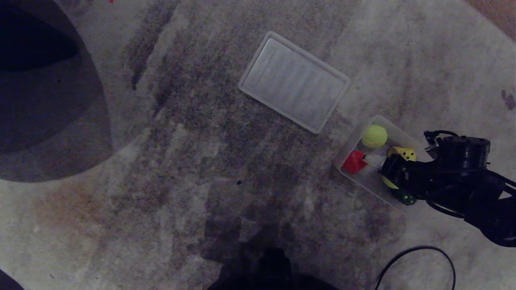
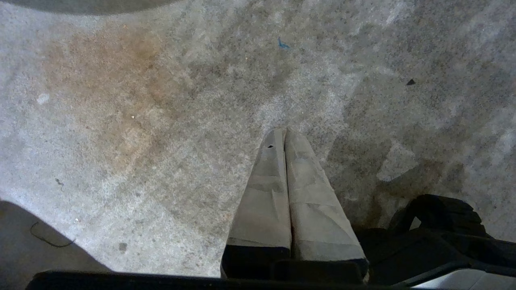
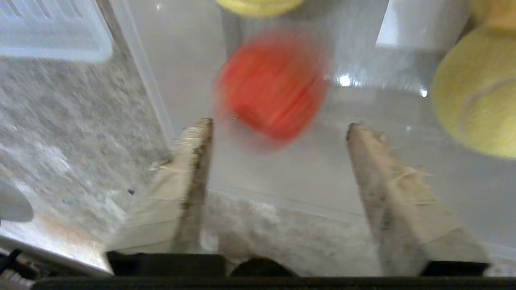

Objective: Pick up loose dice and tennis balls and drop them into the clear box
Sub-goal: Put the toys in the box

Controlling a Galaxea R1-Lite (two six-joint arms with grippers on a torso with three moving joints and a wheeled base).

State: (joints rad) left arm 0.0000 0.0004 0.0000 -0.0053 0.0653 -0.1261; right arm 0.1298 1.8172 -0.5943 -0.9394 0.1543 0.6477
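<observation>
Right tool gapes over clear box; lid beside.

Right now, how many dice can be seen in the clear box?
3. The red die lies at the clear box's left end, the yellow die by its far right wall, and the dark green die at its near right corner. The right arm may hide another.

A worn, pale grey carpet covers the floor, streaked with dark smudges through the middle and a brownish stain near the left. A large dark rounded shape sits at far left. A black cable loops across the near right. Lighting is dim.
</observation>
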